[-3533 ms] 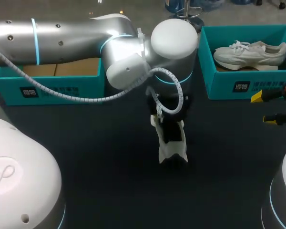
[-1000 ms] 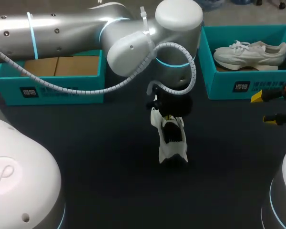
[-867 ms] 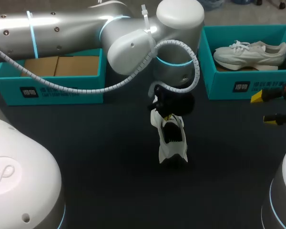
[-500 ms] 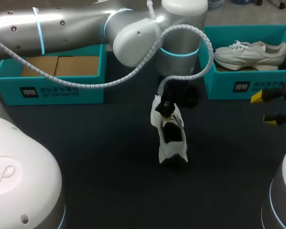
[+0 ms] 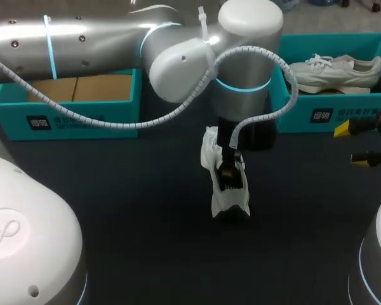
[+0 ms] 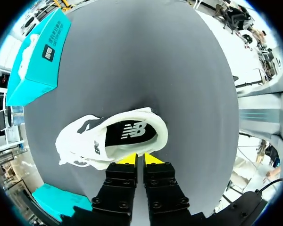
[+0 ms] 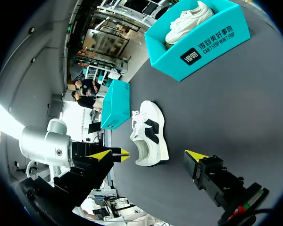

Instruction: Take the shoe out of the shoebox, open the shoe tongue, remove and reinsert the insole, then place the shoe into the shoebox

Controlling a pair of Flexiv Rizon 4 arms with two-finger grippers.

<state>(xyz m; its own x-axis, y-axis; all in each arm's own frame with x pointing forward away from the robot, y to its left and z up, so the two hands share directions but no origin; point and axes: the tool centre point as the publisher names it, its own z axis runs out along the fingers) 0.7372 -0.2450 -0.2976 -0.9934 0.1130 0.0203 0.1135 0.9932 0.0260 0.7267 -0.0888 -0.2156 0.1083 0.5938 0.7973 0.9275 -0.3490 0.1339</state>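
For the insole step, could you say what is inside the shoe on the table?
A dark insole shows inside the shoe; its toe end is covered from view.

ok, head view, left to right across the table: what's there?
Left shoebox → shoe on the table → right shoebox, with a second shoe inside it.

"What moves?"
"The left arm (image 5: 114,38) swings to the right, and its wrist now stands nearer the shoebox (image 5: 324,115) with the other shoe."
"And its gripper?"
"The left gripper (image 5: 227,170) comes from the toe end of the shoe (image 5: 230,194) to its opening."
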